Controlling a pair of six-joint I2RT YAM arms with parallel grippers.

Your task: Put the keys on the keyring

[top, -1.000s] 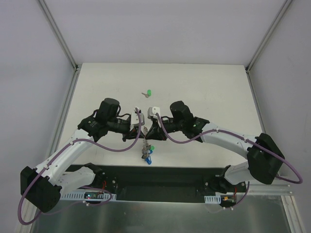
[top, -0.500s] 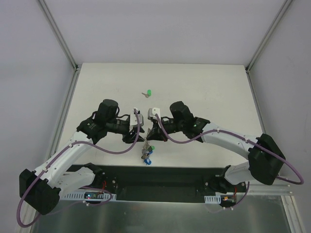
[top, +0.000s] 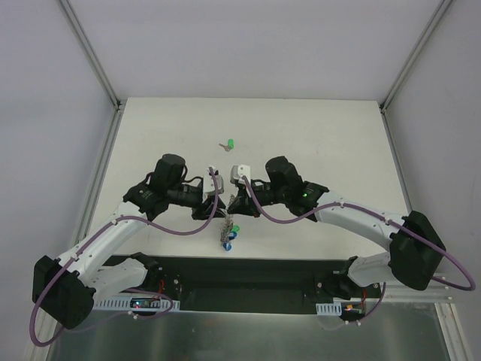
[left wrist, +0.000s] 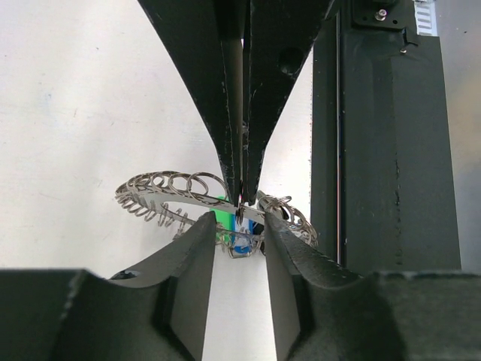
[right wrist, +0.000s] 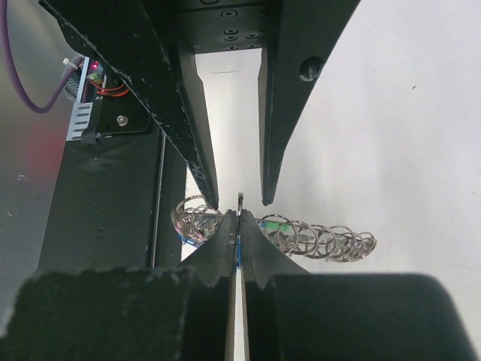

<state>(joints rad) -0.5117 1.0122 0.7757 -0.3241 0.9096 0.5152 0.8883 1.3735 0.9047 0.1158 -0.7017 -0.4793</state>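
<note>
Two arms reach inward from the near edge of the counter (top: 316, 143) and meet close ahead of the black base rail (top: 248, 274).

1. Left side. We find the left hand (left wrist: 234, 226) spread, with a clear gap between its two fingers. The fingers sit on either side of the spot where the other hand grips the ring. We cannot tell whether their tips touch the metal.

2. Centre. The keyring (left wrist: 161, 192) sits between the two hands, near the front edge of the counter. In the overhead view it appears on edge, as a thin strip. From the left wrist we see its grey band nearly edge-on, with wire loops along the rim. A green key head (left wrist: 222, 218) and a blue key head (left wrist: 242, 247) show just below the band, in the gap of the left hand. Whether they hang from a loop we cannot tell. Farther back, a loose green key (top: 230, 144) lies flat on the counter, well apart from both hands.

3. Right side. The right hand (right wrist: 239, 226) is pressed together, and its fingertips pinch the thin rim of the keyring, facing the left hand.
</note>
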